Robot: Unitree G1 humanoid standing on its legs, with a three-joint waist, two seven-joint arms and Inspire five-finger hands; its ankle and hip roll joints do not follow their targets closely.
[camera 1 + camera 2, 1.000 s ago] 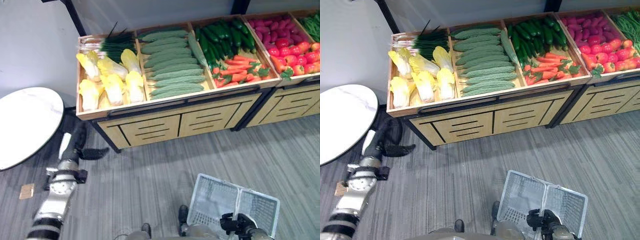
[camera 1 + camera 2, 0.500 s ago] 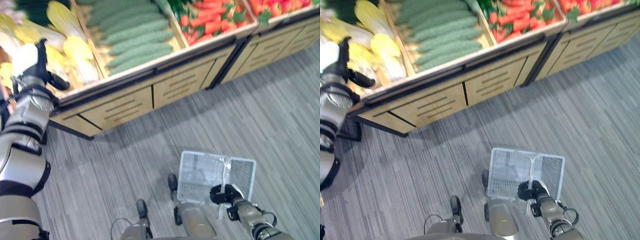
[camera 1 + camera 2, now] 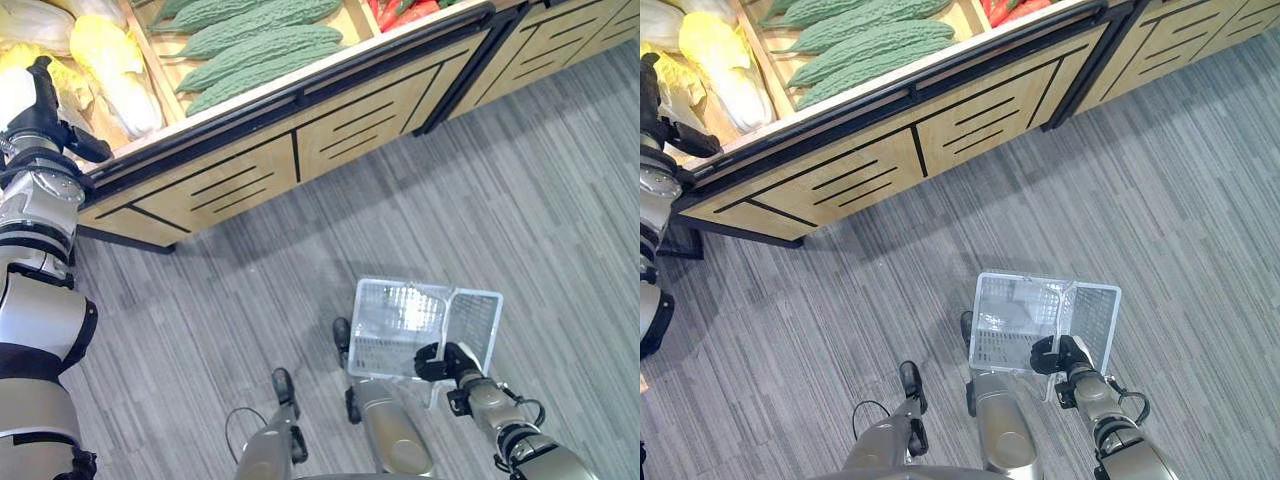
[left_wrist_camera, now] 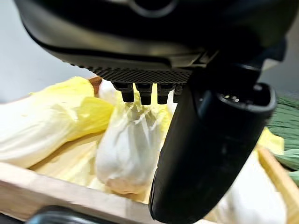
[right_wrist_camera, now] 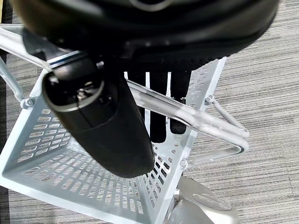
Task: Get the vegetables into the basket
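Pale yellow-white cabbages (image 3: 112, 65) lie on their sides in a wooden bin at the upper left of the head view, beside long green bumpy gourds (image 3: 262, 45) at the top centre. The white mesh basket (image 3: 400, 312), handles raised, sits lower centre with nothing in it.

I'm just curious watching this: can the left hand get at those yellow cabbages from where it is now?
Probably yes. The left hand is open over the cabbages in the crate, fingers straight, and nothing lies between. It has not closed on one.
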